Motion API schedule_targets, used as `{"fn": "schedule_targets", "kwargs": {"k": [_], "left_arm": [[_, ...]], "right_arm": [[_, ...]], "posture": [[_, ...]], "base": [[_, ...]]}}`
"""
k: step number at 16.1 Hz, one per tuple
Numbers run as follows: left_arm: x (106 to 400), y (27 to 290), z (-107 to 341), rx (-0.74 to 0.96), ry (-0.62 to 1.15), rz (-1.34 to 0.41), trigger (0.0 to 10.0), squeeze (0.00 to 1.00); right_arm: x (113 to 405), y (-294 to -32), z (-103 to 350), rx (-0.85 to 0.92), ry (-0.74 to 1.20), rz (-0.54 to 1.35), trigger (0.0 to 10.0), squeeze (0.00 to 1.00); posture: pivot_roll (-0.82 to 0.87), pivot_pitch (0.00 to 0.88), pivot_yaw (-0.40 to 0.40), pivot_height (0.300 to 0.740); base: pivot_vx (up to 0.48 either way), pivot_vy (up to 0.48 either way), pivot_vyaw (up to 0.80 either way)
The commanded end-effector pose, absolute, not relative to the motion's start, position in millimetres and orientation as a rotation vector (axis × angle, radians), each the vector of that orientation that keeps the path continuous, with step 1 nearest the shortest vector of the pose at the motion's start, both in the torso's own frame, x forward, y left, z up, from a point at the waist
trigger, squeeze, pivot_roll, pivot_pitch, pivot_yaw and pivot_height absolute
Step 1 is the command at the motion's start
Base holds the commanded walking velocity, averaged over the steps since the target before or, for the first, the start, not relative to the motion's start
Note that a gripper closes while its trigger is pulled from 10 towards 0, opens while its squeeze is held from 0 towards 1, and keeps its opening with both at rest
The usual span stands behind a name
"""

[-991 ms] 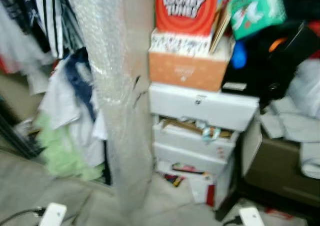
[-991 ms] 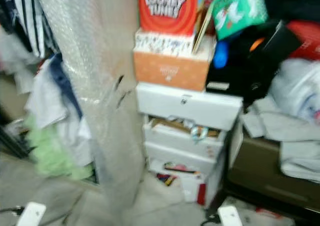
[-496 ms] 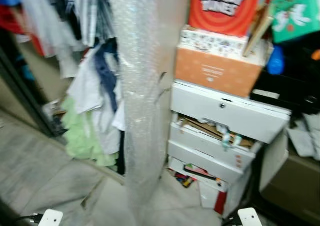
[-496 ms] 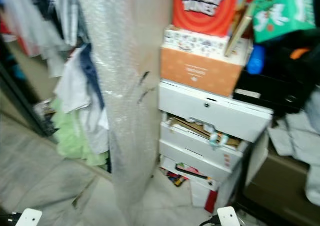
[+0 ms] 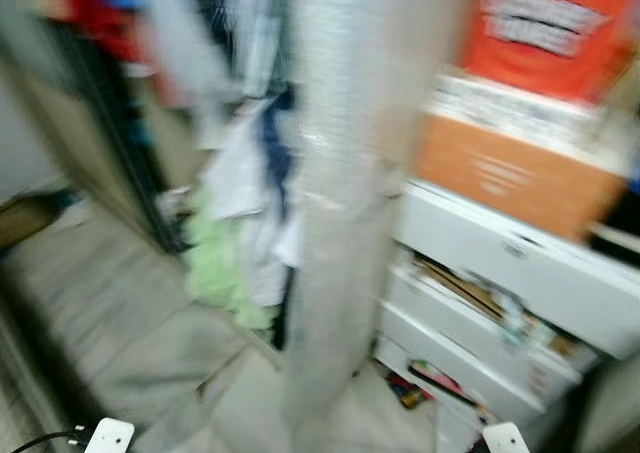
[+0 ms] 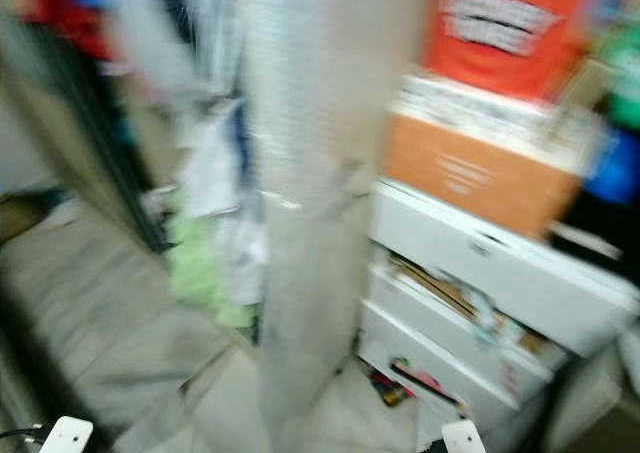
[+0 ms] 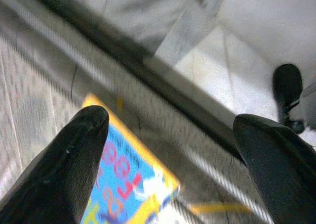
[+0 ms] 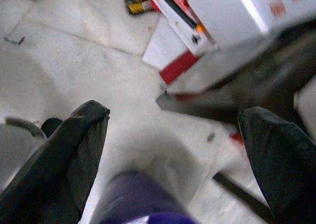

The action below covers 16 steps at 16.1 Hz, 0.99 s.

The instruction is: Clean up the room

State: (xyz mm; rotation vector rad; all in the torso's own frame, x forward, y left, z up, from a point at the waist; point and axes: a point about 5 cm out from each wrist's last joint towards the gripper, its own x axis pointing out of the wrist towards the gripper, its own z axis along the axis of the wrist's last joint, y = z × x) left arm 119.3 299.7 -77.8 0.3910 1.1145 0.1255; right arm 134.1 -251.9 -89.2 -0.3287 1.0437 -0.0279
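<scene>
- Straight ahead of you, heavily blurred, stands a tall column wrapped in bubble wrap (image 5: pixel 345 173), dimpled and translucent, running from the top of the head view down to the floor.
- Just beside it on your right is a white chest of drawers (image 5: pixel 500 293) with flat, hard-edged fronts; the middle drawer hangs open with papers spilling out.
- On top of the chest sits an orange cardboard box (image 5: pixel 515 173), and above that a red box (image 5: pixel 540 28) whose white lettering is too smeared to read.
- On your left of the column, soft clothes (image 5: pixel 240 188) hang and slump in a heap: white, dark blue and pale green fabric, with red higher up.
- A dark upright frame (image 5: pixel 120 143) edges the clothes area, slanting down to the floor.
- Open room lies at lower left: pale, streaked floor (image 5: pixel 110 313).
- Small colourful litter (image 5: pixel 405 393) lies on the floor at the foot of the chest.
- Your left gripper (image 7: pixel 170 150) hangs with its fingers spread wide and holding nothing, over a floor strip and a bright blue and yellow printed card (image 7: pixel 128 184).
- Your right gripper (image 8: pixel 173 150) is likewise spread wide and empty, above white tile near a red-and-white box (image 8: pixel 170 51).
</scene>
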Motion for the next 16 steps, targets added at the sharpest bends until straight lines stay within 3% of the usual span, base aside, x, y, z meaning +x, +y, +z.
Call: {"fn": "schedule_targets", "kwargs": {"k": [1, 16], "left_arm": [[117.2, 304.4, -76.5, 0.404, 1.122, 0.142, 10.0, 0.0], [119.9, 301.1, -77.0, 0.356, 1.101, 0.165, 10.0, 0.0]], "right_arm": [[141.8, -245.4, -88.1, -0.327, 1.019, -0.008, 10.0, 0.0], [147.7, -240.6, -87.1, -0.372, 1.009, 0.052, 10.0, 0.0]], "posture": [[-0.07, 0.001, -0.029, 0.74], [-0.07, 0.003, -0.029, 0.74]], "base": [[0.0, 0.0, 0.64], [0.0, -0.23, 0.03]]}}
